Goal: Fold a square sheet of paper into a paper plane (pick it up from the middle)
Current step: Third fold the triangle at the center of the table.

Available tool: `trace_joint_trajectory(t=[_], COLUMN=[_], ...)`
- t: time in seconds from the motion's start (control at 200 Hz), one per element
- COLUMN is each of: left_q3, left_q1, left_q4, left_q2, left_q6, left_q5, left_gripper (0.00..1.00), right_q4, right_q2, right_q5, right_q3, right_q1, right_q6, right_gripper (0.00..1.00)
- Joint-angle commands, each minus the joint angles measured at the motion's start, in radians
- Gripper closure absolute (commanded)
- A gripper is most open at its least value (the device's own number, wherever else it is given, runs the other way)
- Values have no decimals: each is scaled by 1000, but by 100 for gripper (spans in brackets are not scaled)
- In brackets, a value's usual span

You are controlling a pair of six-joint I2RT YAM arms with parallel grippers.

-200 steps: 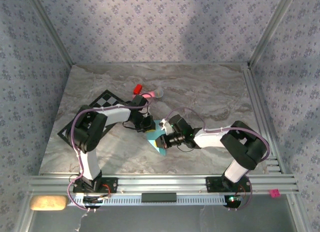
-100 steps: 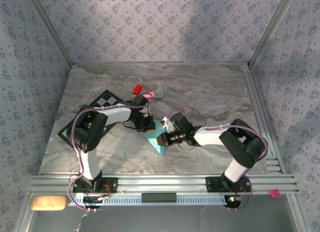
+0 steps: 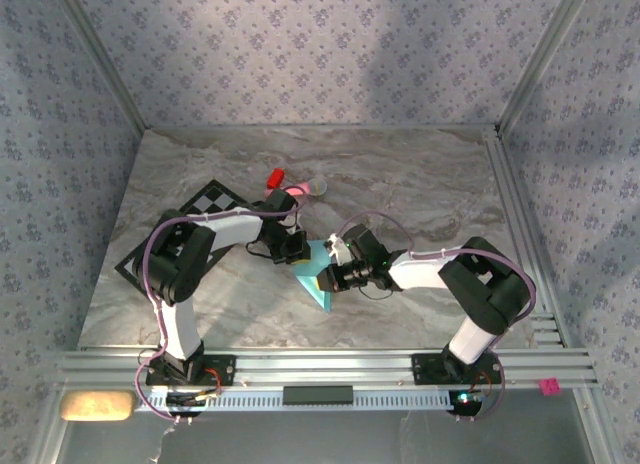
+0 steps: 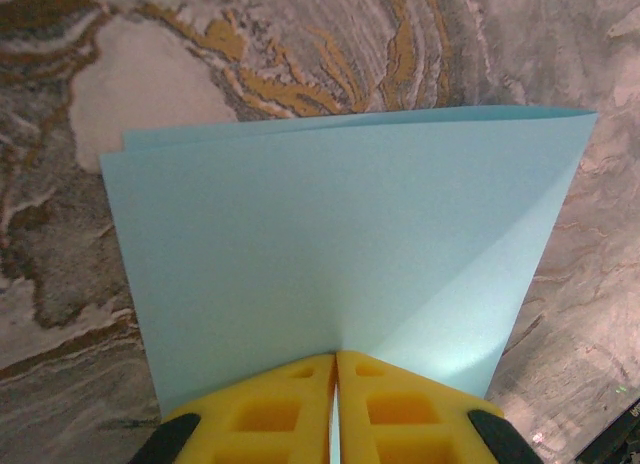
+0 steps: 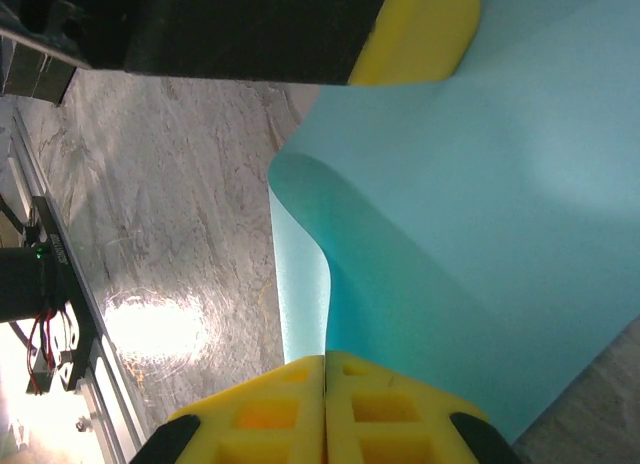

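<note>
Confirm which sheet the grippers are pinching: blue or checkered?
The light-blue paper: left gripper and right gripper are both shut on its edges. The checkered mat lies flat to the left, ungripped.

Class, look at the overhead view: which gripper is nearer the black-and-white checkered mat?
Left. The left gripper is shut on the light-blue paper just right of the checkered mat. The right gripper pinches the same paper farther right, away from the mat.
</note>
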Motion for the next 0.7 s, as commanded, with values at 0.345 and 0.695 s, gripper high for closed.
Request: trace_joint_trajectory(t=[0.345, 0.695], left_q3=[8, 9], left_q1=[-9, -9], left_q4=[-47, -50], left_q2=[43, 47], left_q6=[23, 27], left_q5=[-38, -40], left_gripper=[90, 90], right_q4=[-71, -62], right_q2=[15, 41], right_q5=[13, 19], right_q3=[59, 66], right_q1=[-17, -20], right_q6=[-59, -61], right_gripper=[93, 93])
